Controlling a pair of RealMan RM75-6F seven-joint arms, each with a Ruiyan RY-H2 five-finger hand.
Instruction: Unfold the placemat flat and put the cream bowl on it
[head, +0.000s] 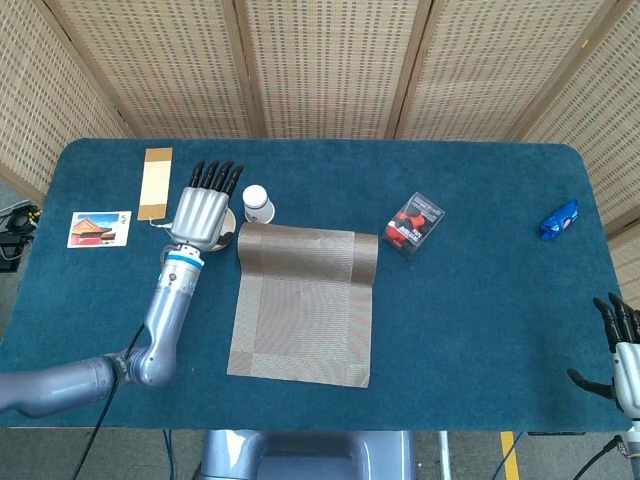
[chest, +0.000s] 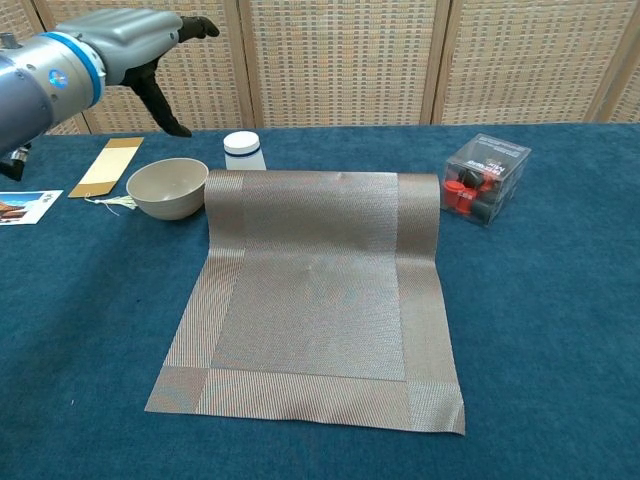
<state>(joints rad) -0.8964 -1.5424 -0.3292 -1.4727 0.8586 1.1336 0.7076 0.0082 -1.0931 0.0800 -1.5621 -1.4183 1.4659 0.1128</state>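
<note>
The brown woven placemat lies partly spread on the blue table, its far part still raised in a big curl. The cream bowl stands upright just off the mat's far left corner; in the head view my left hand covers most of it. My left hand hovers above the bowl with its fingers spread and nothing in it. My right hand hangs off the table's near right corner, fingers apart and empty.
A white jar stands behind the mat's far edge beside the bowl. A clear box of red and black items sits right of the mat. A tan strip, a postcard and a blue object lie further off.
</note>
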